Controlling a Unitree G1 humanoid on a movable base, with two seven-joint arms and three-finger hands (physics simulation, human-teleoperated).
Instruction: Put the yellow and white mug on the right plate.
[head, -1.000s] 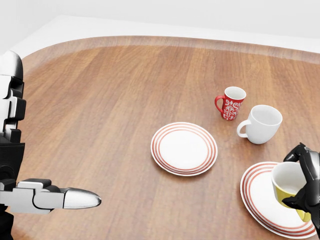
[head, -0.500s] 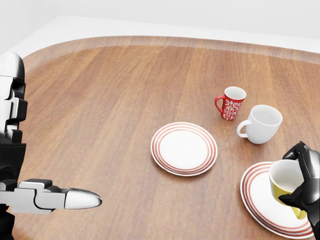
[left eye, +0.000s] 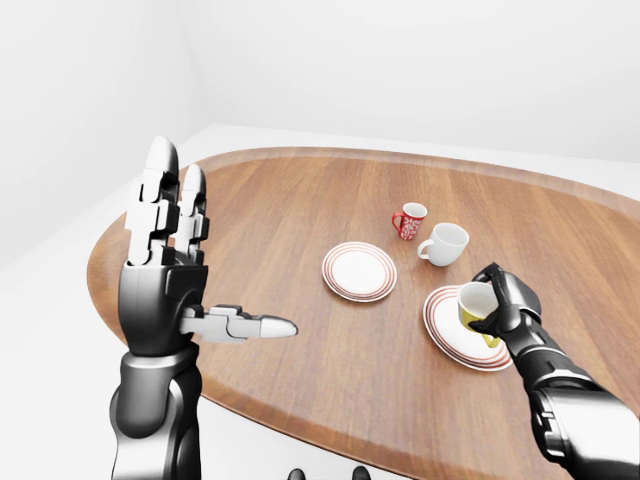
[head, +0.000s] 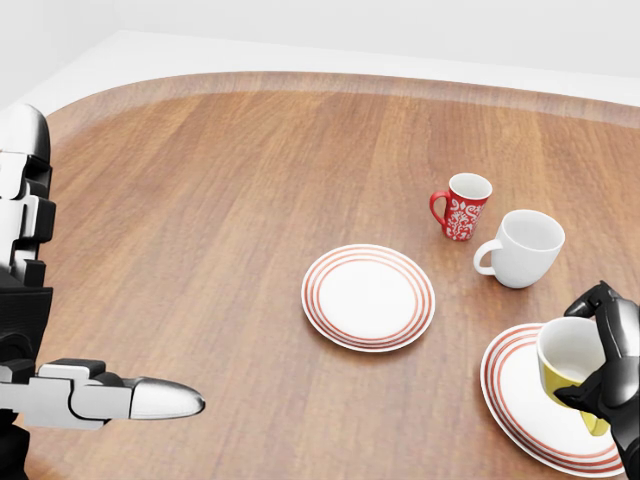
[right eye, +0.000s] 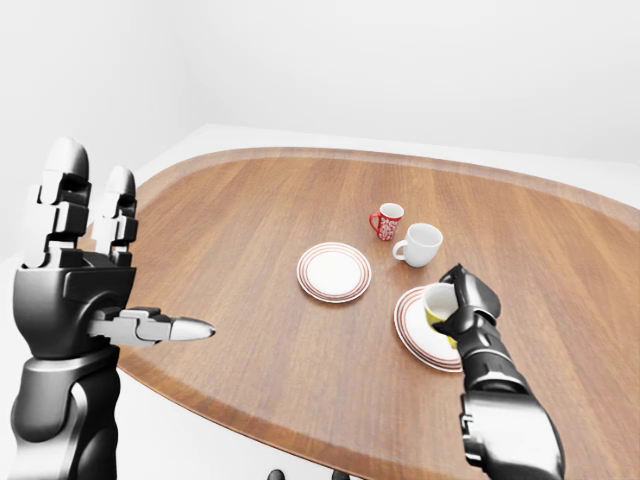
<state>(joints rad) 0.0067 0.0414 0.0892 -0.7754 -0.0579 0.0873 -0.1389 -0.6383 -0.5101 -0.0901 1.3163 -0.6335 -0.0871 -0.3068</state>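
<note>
Head view is showing the right robot hand (head: 607, 375) wrapping its dark fingers (head: 592, 302) around the yellow and white mug (head: 573, 372), gripping it tightly. The mug is tilting and hanging over the right plate (head: 527, 410), the red-ringed one at the lower right of the wooden table (head: 220, 220); whether its base is touching the plate cannot be told. A second ringed plate (head: 368, 296) is lying left of the right plate, apart from it. A plain white mug (head: 525, 247) is standing just above the right plate, and a red patterned mug (head: 463, 206) is sitting up and left of that. The left robot hand (left eye: 165, 280) is standing well left of the right plate, fingers spread, holding nothing.
</note>
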